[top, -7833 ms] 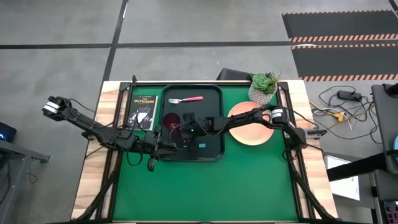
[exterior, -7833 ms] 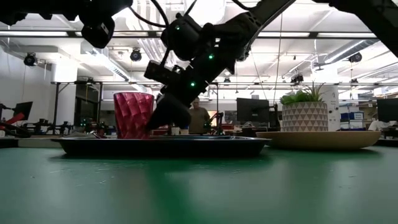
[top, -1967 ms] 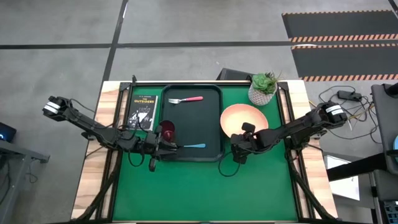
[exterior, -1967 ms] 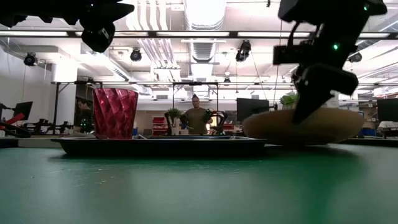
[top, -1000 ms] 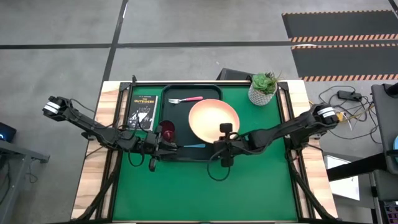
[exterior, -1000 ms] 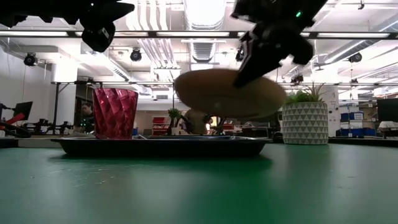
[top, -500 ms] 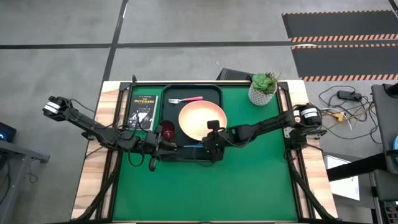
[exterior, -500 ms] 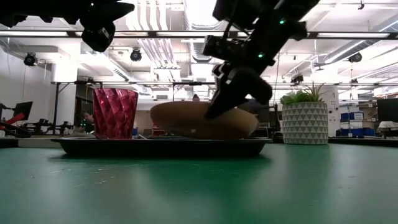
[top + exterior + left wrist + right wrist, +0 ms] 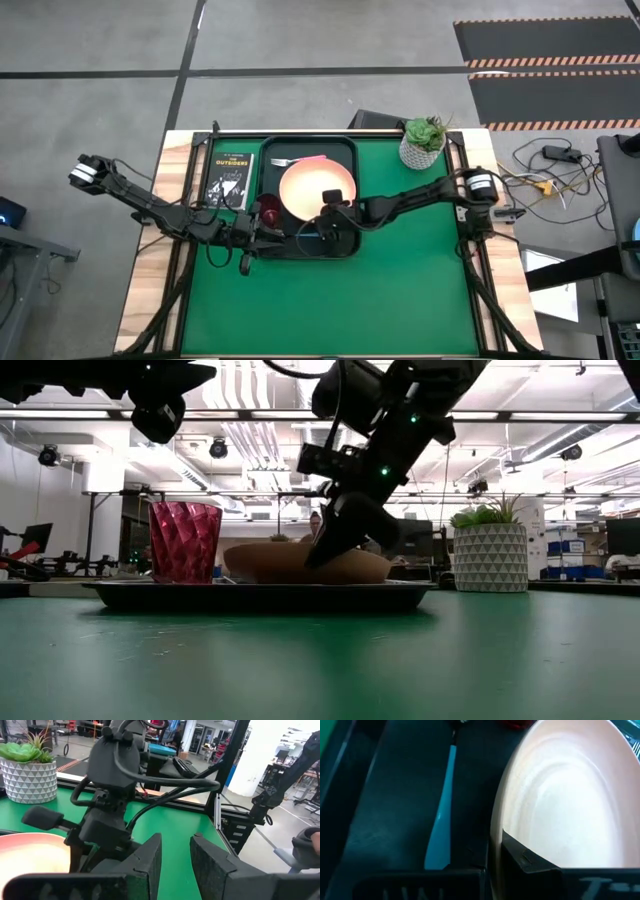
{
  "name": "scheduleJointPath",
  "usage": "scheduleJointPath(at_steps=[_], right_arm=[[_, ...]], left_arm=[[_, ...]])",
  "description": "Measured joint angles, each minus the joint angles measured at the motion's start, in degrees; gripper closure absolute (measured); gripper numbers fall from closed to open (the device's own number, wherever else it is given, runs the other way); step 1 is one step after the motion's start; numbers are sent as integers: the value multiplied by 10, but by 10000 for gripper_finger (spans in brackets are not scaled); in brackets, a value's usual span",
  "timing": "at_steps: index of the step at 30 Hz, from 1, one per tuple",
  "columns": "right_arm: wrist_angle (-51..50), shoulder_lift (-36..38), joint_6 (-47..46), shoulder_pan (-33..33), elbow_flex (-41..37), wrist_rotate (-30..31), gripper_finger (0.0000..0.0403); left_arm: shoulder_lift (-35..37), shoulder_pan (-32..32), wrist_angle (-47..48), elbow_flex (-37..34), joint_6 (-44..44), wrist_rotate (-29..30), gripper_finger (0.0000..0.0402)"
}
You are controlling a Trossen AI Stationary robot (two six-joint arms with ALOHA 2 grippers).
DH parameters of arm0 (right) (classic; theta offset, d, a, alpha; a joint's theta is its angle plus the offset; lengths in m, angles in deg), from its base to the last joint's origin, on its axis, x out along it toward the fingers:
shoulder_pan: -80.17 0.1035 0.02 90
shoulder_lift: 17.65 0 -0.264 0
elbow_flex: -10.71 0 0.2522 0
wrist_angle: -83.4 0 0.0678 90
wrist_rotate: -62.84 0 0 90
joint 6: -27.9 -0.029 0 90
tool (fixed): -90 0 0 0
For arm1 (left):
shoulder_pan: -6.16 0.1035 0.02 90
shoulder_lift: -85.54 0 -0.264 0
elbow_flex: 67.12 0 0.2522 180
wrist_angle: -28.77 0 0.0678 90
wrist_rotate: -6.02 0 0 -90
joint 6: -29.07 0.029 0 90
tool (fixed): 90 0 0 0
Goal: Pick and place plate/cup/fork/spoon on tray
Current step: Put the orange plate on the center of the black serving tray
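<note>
Since half a second ago the plate [image 9: 311, 187] has travelled a little farther toward the cup side of the tray [image 9: 343, 152] and come lower; in the low view its underside now sits at or just above the tray's rim, where before it hung clear of it. The right gripper [image 9: 331, 213] has followed it and now reaches over the tray's near part. Its fingers are clamped on the plate's near edge: in the right wrist view one dark finger [image 9: 527, 860] lies on the plate's pale inner face, with the rim passing between the two. From that gripper the plate spreads away toward the far side of the tray and leans slightly, its gripped edge a touch higher. Whether the plate already rests on the tray floor cannot be told.

The spoon [image 9: 440, 831] lies flat on the tray just beside the gripper, on the side toward the cup [image 9: 271, 210], its blue handle running along the plate's edge without clearly touching it. The cup stands upright on the tray beyond the spoon. The fork [image 9: 283, 161] shows only its tines past the plate's far edge, well apart from the gripper.

The left gripper [image 9: 254, 237] waits near the cup at the tray's corner, its fingers [image 9: 149, 861] slightly apart and holding nothing.
</note>
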Motion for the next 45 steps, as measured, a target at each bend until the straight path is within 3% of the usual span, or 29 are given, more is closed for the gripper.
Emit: scheduleJointPath(at_steps=[24, 31, 45], right_arm=[[2, -7, -46, -9, 0, -26, 389], [1, -7, -29, -11, 0, -50, 371], [-1, 10, -55, -14, -1, -30, 322]], left_arm=[[0, 0, 0, 0, 0, 0, 318], [0, 0, 0, 0, 0, 0, 318], [0, 0, 0, 0, 0, 0, 318]])
